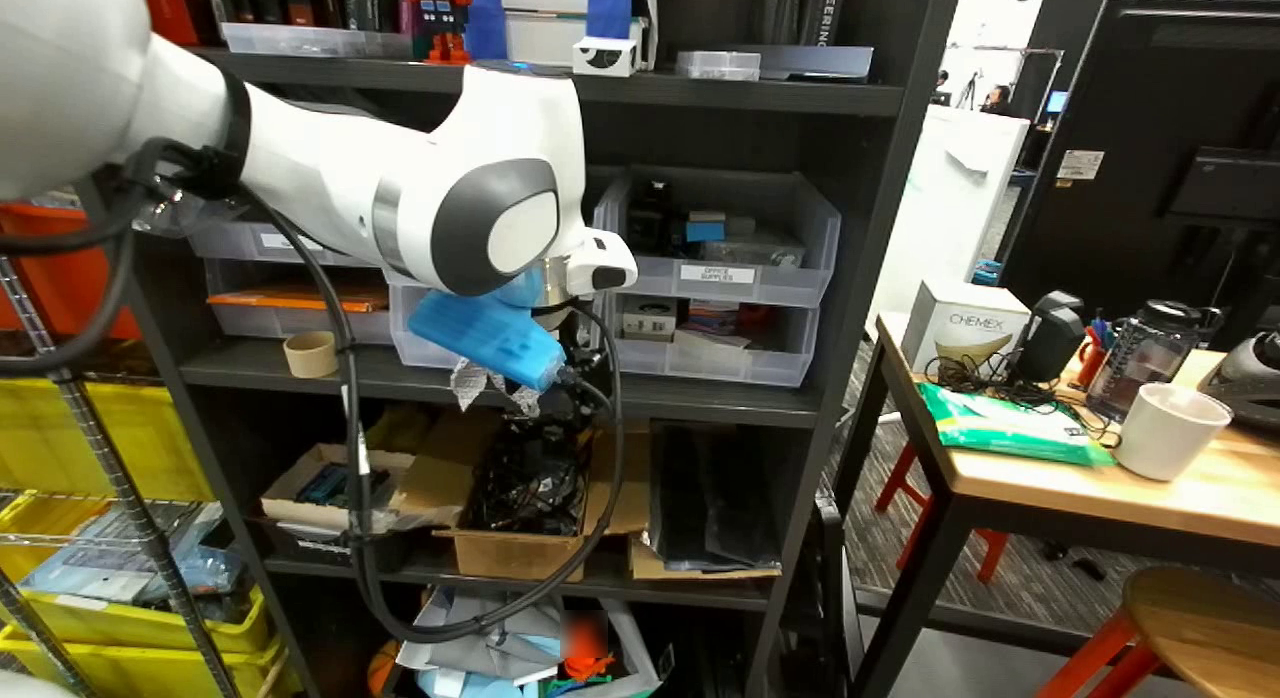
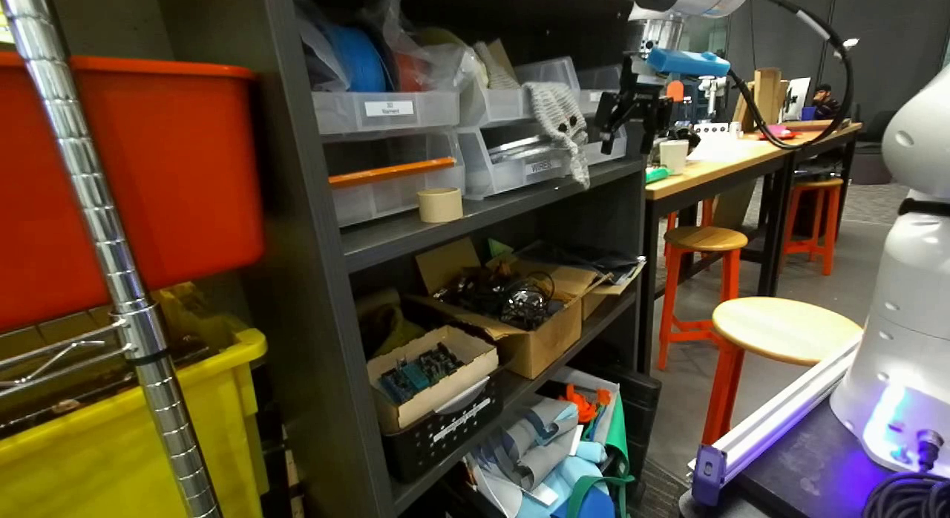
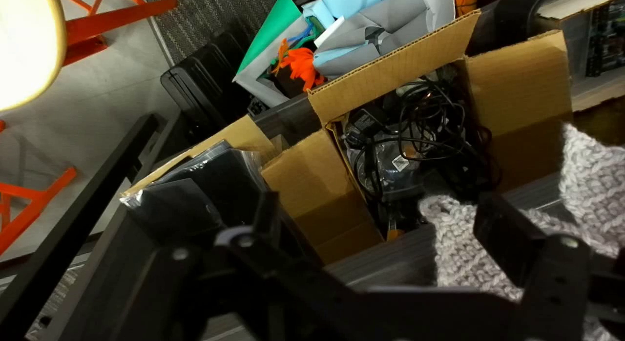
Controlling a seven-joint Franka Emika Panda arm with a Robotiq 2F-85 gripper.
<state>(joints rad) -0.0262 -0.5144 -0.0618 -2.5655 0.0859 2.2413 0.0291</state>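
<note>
Spread fingers [image 3: 505,238] just beside a grey knitted piece [image 2: 557,111] above the front edge of the shelf worktop [image 2: 519,193].
Chunky-stitched, pale and soft-looking, with two dark round spots, the piece drapes in front of stacked clear bins [image 2: 415,111], next to a WIRES label [image 2: 542,167]; its narrow lower end reaches the worktop's front edge. The gripper [image 2: 629,142] points down, open wide; in the wrist view one finger overlaps the knit, though whether they touch cannot be told. A tape roll [image 2: 440,205] stands along that front edge, towards the left corner in both exterior views.
</note>
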